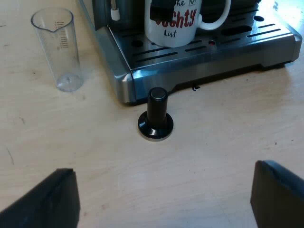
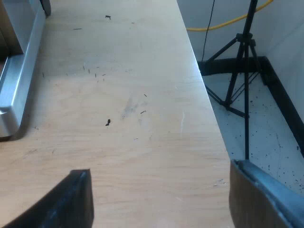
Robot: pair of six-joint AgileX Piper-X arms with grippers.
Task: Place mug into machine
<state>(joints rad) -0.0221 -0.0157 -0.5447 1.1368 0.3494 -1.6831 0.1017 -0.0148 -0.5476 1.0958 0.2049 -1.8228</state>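
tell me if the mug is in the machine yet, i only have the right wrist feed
observer: yes, the mug stands upright on the drip tray of the espresso machine.
operator: anything loose near the machine
observer: a tamper with a black knob stands upright on the table, close to the tray's corner but apart from it.
operator: what's the left gripper doing
observer: the left gripper is open over the table, short of the tamper, holding nothing.
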